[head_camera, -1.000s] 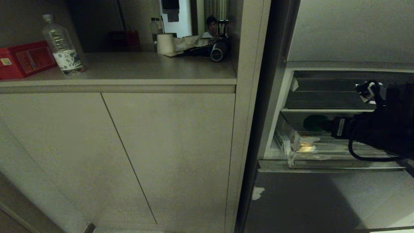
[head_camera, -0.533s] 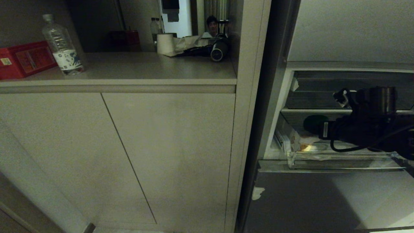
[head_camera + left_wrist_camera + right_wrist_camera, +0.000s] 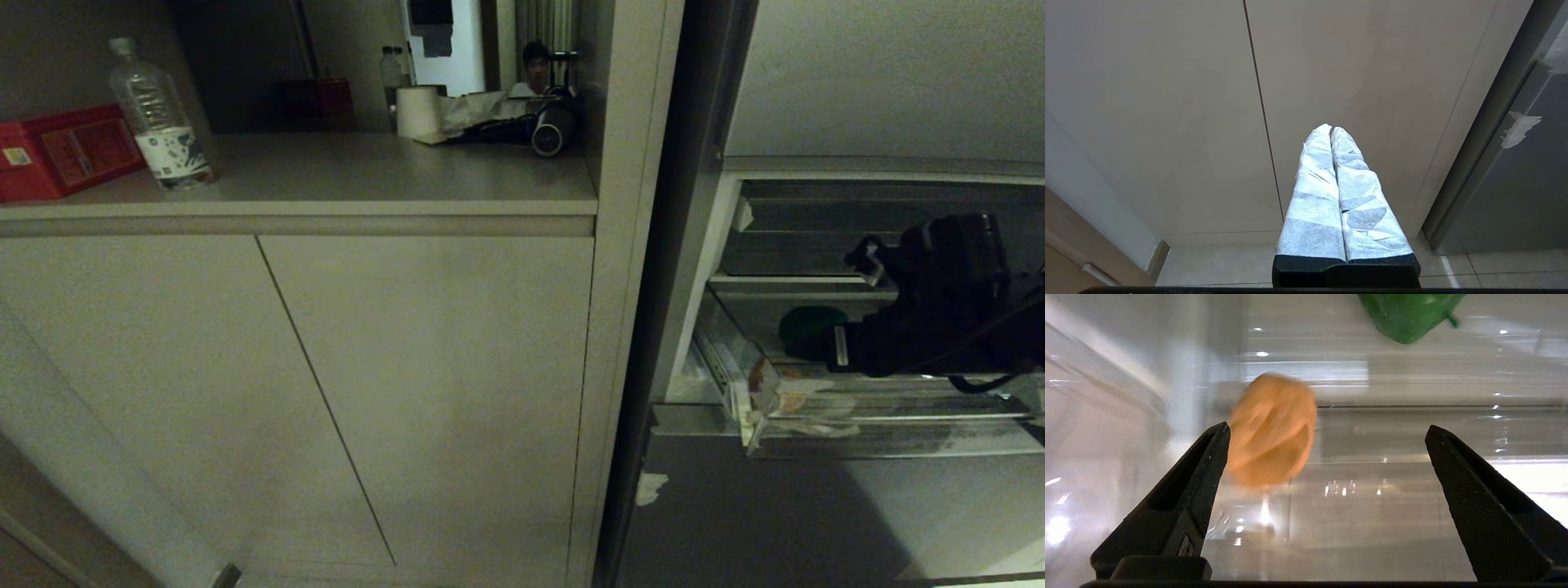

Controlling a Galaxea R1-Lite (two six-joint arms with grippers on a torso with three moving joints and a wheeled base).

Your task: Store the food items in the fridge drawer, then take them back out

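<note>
We reach our right arm into the open fridge, over the wide, shallow, clear plastic pull-out drawer (image 3: 865, 437) with its ribbed floor and whitish tape scraps on the front lip. Inside it lie two things: a small, round, orange-tan food item (image 3: 1271, 430) and, farther back, a dark green rounded vegetable-like piece (image 3: 1406, 314), seen in our head view as a green lump (image 3: 808, 322) just past our wrist. Above the drawer sits a darker clear bin (image 3: 816, 237); we cannot tell what it contains.

The orange-tan item is blurred in our right wrist view. It looks slightly oval, with its long axis tilted between upright and leaning, though the blur keeps us from fixing that. It rests on the drawer floor near the drawer's left side wall.

Our right gripper (image 3: 1327, 433) is spread wide, holding nothing. The orange-tan item sits just beside one black finger (image 3: 1196, 477); whether they touch we cannot tell. The other finger stands well apart from it.

Our left gripper (image 3: 1331, 132), wrapped in pale tape, hangs with fingers pressed together in front of the beige cabinet doors (image 3: 1331, 61).
</note>
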